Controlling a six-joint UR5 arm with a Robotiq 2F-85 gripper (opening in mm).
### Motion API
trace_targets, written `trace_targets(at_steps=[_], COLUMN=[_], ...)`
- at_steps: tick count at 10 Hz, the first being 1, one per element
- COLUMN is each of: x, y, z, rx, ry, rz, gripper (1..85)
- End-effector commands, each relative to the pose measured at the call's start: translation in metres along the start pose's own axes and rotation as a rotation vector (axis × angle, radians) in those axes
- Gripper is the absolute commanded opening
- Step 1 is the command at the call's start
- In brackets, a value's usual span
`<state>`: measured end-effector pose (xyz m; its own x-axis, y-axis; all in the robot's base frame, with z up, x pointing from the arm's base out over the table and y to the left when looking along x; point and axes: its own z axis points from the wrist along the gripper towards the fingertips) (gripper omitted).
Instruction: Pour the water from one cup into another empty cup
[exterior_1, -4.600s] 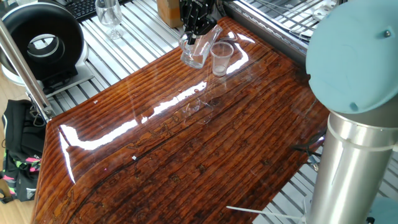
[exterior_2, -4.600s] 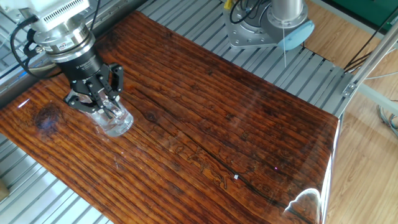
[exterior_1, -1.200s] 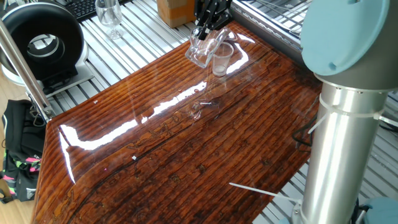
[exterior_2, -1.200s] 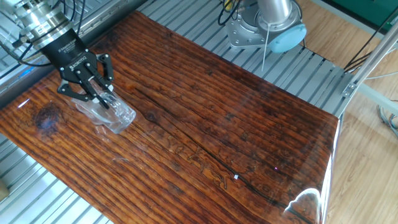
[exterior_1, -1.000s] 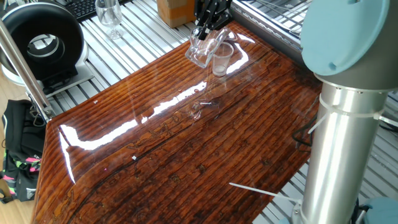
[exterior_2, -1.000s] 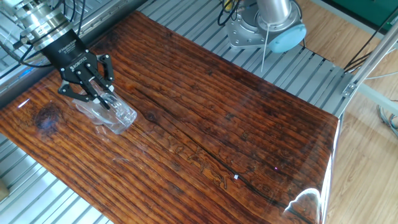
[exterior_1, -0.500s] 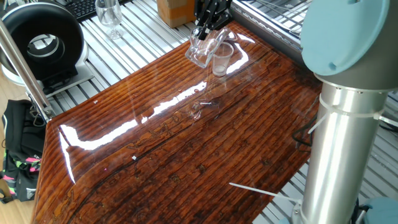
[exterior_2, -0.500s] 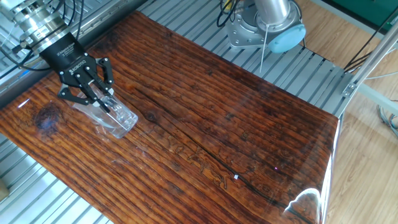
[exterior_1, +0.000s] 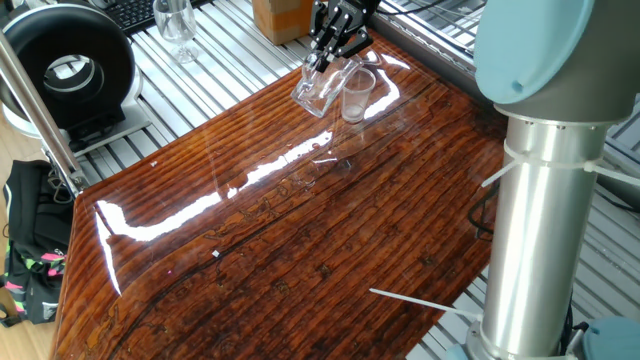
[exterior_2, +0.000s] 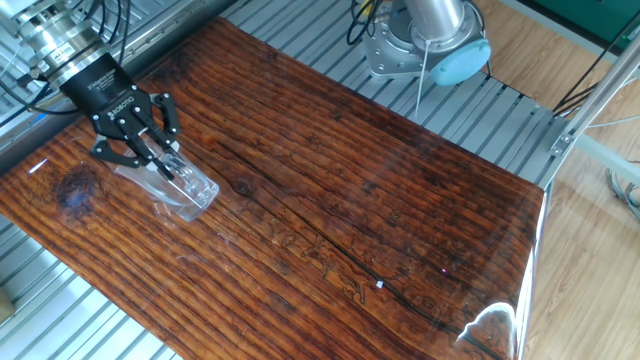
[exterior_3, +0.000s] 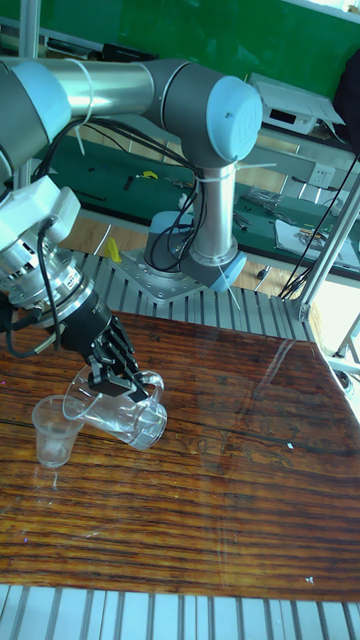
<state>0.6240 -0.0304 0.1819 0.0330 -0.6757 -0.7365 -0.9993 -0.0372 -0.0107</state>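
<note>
My gripper (exterior_3: 122, 388) is shut on the clear tumbler (exterior_3: 128, 412), holding it steeply tipped above the wooden table (exterior_3: 220, 500). The tumbler's mouth points at the small cloudy cup (exterior_3: 52, 430), which stands upright just to its left, and the rim hangs over that cup's edge. In one fixed view, the gripper (exterior_1: 326, 58) grips the tilted tumbler (exterior_1: 320, 86) right beside the small cup (exterior_1: 357, 93) at the table's far end. From the other side, the gripper (exterior_2: 158, 160) and tumbler (exterior_2: 180, 184) show, but the small cup is hard to make out. I cannot make out the water in any view.
A stemmed glass (exterior_1: 176, 22) stands off the table on the metal slats, near a black round device (exterior_1: 66, 66) and a cardboard box (exterior_1: 279, 16). The arm's thick column (exterior_1: 540, 210) rises at the table's right side. A black bag (exterior_1: 30, 250) lies on the floor.
The gripper has rotated and tipped the tumbler from a slight lean to a steep tilt over the small cup. In the last half second it shifted only slightly.
</note>
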Motion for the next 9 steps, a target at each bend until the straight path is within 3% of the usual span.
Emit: trace_targets(at_steps=[1, 9], x=[-0.0016, -0.0031], y=[0.0008, 0.0012], z=[-0.0035, -0.0077], rx=[0.0, -0.004], ry=[-0.032, -0.049], rz=[-0.004, 0.005], gripper=[1.7, 1.7])
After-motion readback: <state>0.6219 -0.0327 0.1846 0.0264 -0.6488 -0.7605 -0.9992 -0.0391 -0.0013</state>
